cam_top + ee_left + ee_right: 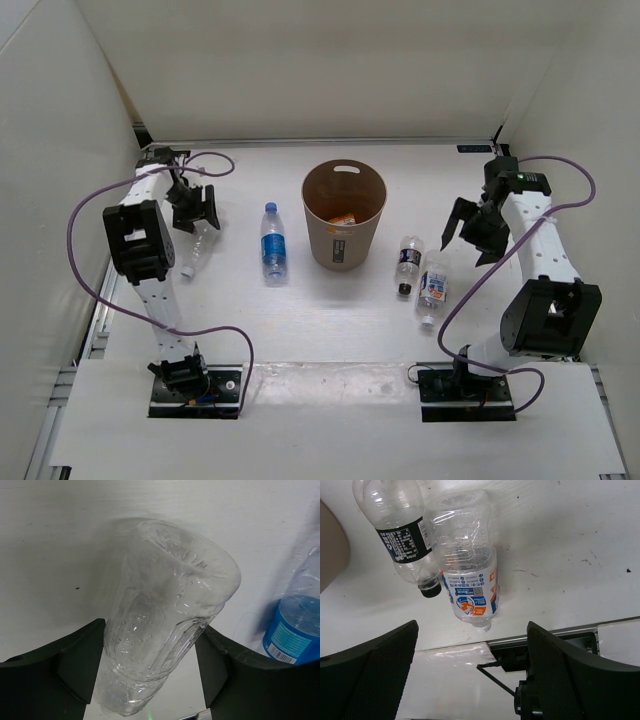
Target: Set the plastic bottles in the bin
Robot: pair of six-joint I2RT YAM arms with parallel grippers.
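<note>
The tan bin stands upright mid-table. An unlabelled clear bottle lies tilted at the left; my left gripper is closing on it, and in the left wrist view the bottle is between both fingertips. A blue-label bottle lies left of the bin and also shows in the left wrist view. A dark-label bottle and a white/orange-label bottle lie side by side right of the bin. My right gripper hovers open and empty beside them, with both bottles ahead of it.
Something with an orange patch lies inside the bin. White walls enclose the table on the left, back and right. A metal rail and the right arm's base run along the near edge. Purple cables loop off both arms.
</note>
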